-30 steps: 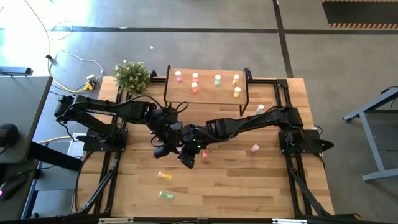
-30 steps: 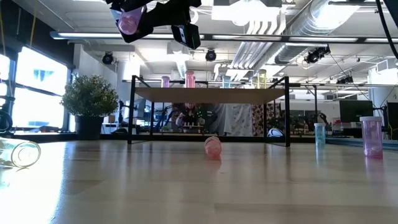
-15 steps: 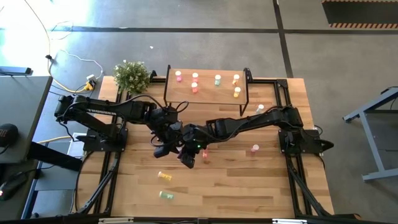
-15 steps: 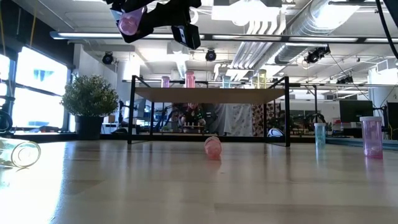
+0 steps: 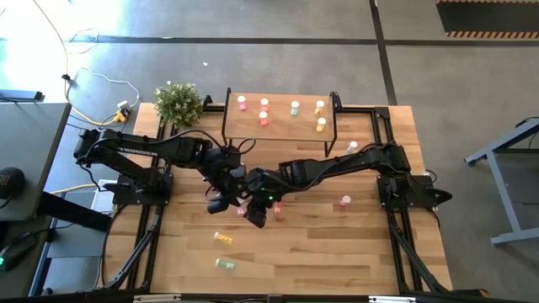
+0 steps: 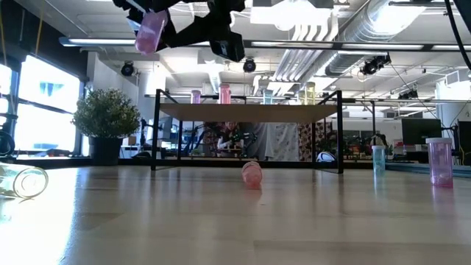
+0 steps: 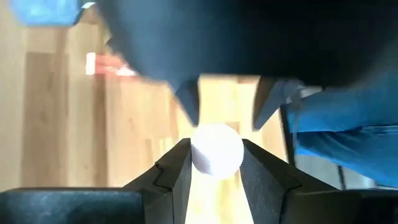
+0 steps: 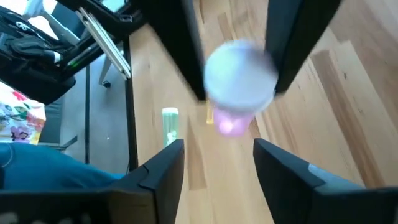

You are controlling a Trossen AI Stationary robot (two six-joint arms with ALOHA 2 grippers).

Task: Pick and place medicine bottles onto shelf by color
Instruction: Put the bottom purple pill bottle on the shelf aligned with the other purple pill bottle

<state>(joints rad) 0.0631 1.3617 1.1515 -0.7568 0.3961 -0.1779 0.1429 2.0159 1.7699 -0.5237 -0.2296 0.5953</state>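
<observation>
Above the table's [image 5: 337, 244] middle we see a pink medicine bottle [image 6: 150, 31] pinched by the left end effector [image 5: 238, 204], while the right end effector [image 5: 255, 215] stands spread just beside it. We judge the bottle light, rigid and slick; grip its body squarely below the cap.

You have a wooden table [image 5: 337, 244] with a small shelf [image 5: 282, 126] and a plant [image 5: 178, 103] at the back. Six bottles stand on the shelf. More bottles sit on the table.

Left claw [image 5: 226, 200] closed, raised mid-table; right claw [image 5: 253, 217] parted, facing it, close by.
</observation>
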